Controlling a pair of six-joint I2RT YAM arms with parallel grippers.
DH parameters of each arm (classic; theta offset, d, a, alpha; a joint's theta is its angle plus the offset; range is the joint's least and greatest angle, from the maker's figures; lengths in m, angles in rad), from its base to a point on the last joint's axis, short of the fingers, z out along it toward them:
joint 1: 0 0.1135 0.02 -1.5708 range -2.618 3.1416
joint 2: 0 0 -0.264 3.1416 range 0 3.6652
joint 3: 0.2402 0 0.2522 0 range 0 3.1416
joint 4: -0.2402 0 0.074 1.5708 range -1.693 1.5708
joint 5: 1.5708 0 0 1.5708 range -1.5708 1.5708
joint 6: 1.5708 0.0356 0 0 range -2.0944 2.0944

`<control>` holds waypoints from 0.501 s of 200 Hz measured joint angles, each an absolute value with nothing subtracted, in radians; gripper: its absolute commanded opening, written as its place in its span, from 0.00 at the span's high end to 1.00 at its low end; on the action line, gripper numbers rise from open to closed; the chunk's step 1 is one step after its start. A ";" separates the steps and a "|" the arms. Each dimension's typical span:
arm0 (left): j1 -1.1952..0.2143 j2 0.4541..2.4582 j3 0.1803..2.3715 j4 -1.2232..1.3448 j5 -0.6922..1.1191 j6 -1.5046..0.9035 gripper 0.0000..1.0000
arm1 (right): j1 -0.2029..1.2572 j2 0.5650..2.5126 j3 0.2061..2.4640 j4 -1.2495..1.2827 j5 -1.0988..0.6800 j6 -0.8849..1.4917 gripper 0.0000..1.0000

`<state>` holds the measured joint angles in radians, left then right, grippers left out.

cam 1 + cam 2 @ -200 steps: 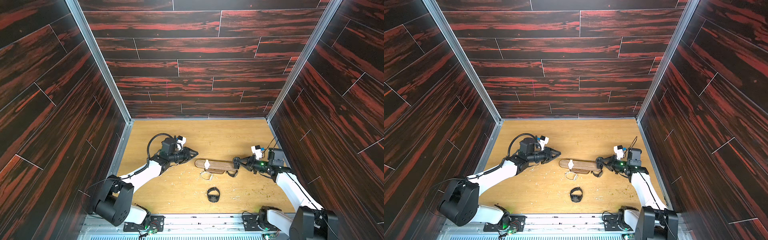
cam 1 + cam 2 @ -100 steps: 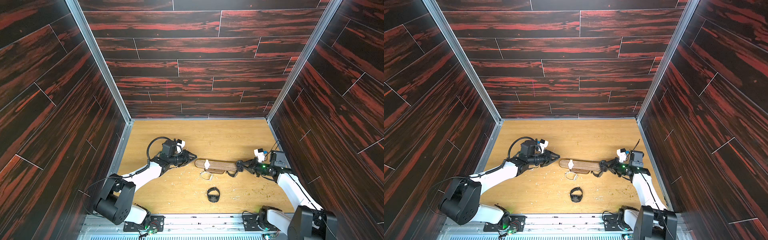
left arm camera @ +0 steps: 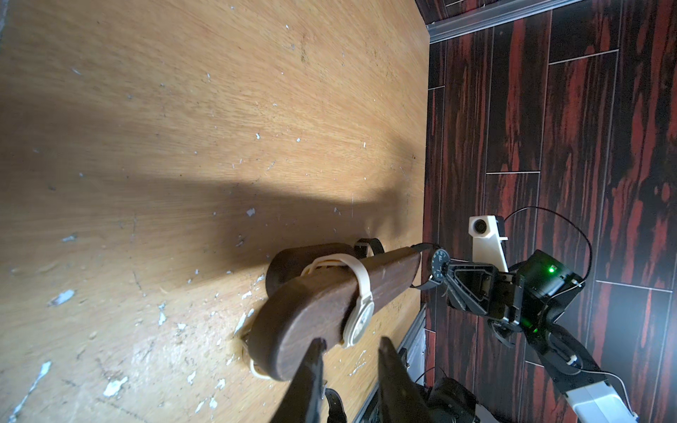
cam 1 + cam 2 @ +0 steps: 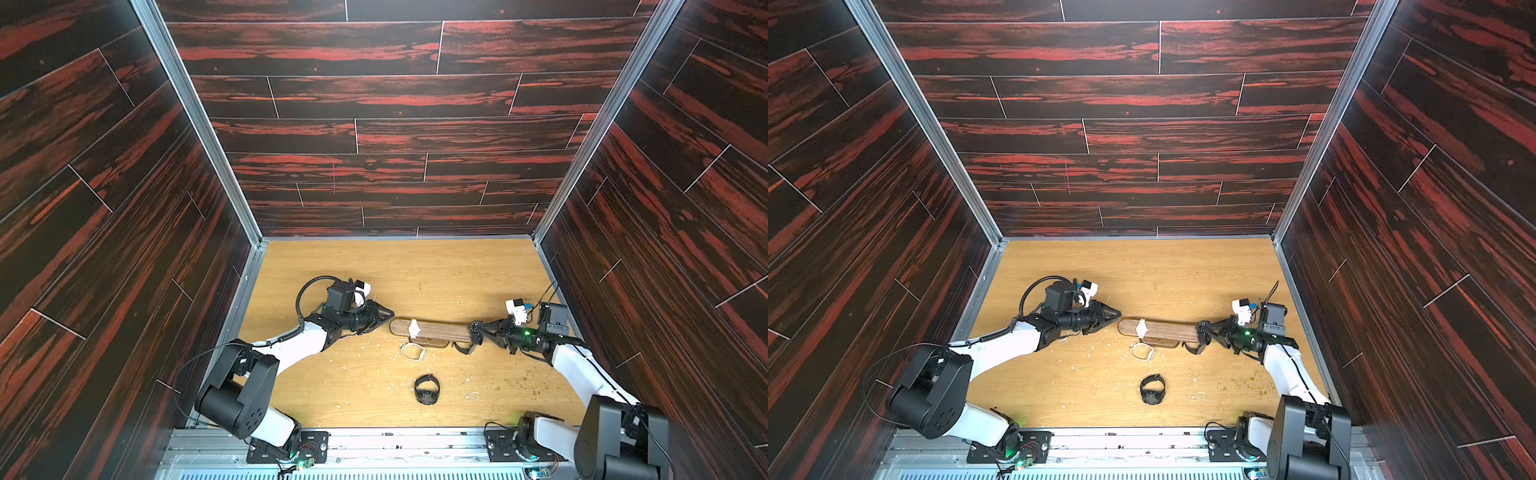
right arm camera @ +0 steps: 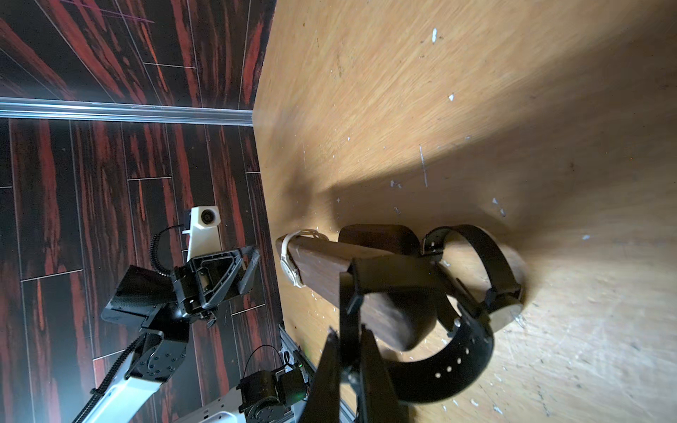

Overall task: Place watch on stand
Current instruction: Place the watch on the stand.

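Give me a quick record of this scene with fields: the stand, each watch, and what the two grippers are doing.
stand: dark wooden bar on a small base, mid-table
cream watch: looped around the bar, near the end facing the left arm
held black watch: at the bar's opposite end, strap pinched
loose black watch: lying on the table in front of the stand, untouched
left gripper: open, holding nothing, close by the bar's end
right gripper: shut on the held black watch's strap
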<state>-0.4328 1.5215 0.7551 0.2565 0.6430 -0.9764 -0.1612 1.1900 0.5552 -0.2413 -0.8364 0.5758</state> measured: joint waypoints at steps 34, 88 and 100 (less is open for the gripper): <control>-0.433 1.537 0.755 0.282 0.645 -0.990 0.72 | -0.161 1.206 0.552 -0.237 -0.837 0.575 1.00; -0.433 1.583 0.755 0.343 0.651 -1.025 0.72 | -0.098 1.241 0.552 -0.208 -0.825 0.581 1.00; -0.433 1.592 0.755 0.352 0.653 -1.034 0.72 | -0.060 1.251 0.553 -0.192 -0.822 0.589 1.00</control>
